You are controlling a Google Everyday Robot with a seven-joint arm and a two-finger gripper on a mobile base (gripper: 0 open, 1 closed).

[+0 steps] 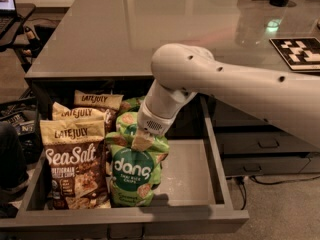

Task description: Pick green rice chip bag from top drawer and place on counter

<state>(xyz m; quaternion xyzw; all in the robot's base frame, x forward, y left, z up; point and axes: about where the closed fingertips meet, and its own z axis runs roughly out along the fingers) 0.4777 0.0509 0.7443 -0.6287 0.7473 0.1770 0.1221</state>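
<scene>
The green rice chip bag (pixel 134 176) stands upright in the middle of the open top drawer (pixel 216 154), its "dang" circle facing me. My gripper (pixel 141 142) reaches down from the white arm and is shut on the bag's crumpled top edge. The wrist hides part of the bag's top. More of the green bag (pixel 131 105) shows partly behind the arm. The counter (pixel 125 29) spreads out behind and above the drawer.
Several brown-and-cream Late July bags (pixel 75 159) fill the drawer's left half. Bare pale floor (pixel 186 174) lies to the right of the green bag. A black-and-white marker board (pixel 300 51) lies on the counter's right. Narrower drawers with handles (pixel 267 144) are at the right.
</scene>
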